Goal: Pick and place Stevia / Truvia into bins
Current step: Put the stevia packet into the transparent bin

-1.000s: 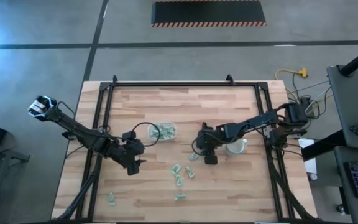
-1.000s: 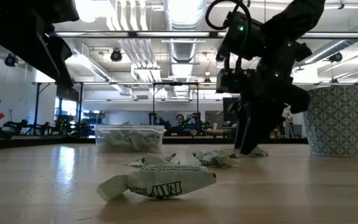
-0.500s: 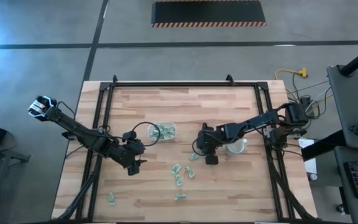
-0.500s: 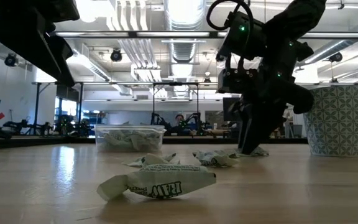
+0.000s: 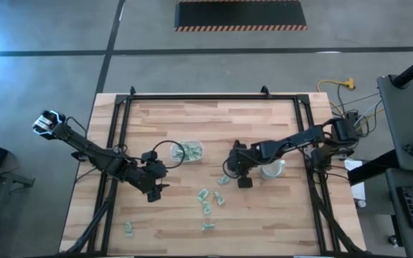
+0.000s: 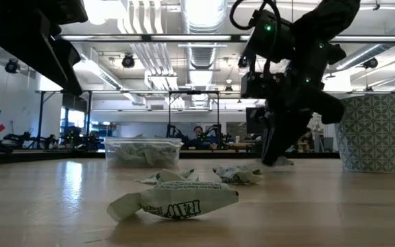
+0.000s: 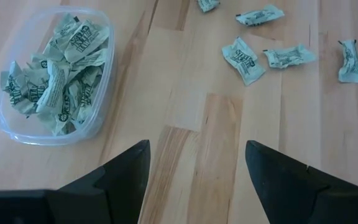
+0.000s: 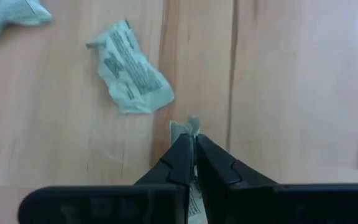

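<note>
- Pinching one packet (image 8: 188,127) by its edge in the closed right gripper (image 5: 243,181), mid-surface beside the cup (image 5: 272,170).
- Risking slip-out on lifting.
- Waiting open: left gripper (image 7: 194,168), near the tub (image 7: 107,93).

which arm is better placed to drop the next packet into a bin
Right. The right gripper is already shut on a packet, close to the round cup. The left gripper is open and holds nothing, beside the tub.
</note>
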Action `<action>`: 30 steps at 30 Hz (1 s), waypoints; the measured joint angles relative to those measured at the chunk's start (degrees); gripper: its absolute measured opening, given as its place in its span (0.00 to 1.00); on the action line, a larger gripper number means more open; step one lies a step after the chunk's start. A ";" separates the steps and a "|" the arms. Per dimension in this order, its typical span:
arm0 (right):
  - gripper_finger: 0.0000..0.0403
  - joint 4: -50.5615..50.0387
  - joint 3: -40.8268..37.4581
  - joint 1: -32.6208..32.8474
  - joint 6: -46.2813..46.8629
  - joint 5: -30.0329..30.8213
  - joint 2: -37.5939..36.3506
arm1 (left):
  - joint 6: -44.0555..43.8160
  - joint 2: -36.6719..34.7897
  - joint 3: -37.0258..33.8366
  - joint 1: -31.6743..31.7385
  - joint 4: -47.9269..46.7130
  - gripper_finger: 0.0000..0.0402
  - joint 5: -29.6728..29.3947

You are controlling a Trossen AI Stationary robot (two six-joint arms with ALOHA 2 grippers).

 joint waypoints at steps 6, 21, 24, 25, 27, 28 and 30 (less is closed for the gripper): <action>0.03 0.76 0.00 0.09 -2.30 2.05 -3.53 | 0.06 0.00 0.00 0.02 0.00 0.61 0.00; 0.03 39.90 0.98 -5.57 -10.00 7.14 0.05 | 0.46 0.04 -0.04 0.04 0.95 0.61 -2.89; 0.03 40.00 4.17 -6.73 -8.19 6.73 3.58 | 0.48 0.04 -0.04 0.04 1.33 0.61 -2.89; 0.03 39.93 5.58 -6.96 -7.71 6.58 5.01 | 0.48 0.04 -0.04 0.04 1.39 0.61 -2.91; 0.03 38.87 8.90 -7.43 -6.96 6.45 8.03 | 0.48 0.04 -0.04 0.04 1.37 0.61 -2.90; 0.03 37.61 10.70 -7.67 -6.65 6.41 9.52 | 0.48 0.04 -0.04 0.04 1.44 0.61 -2.91; 0.03 34.03 14.47 -8.10 -6.15 6.39 12.55 | 0.48 0.04 -0.04 0.02 1.44 0.61 -2.89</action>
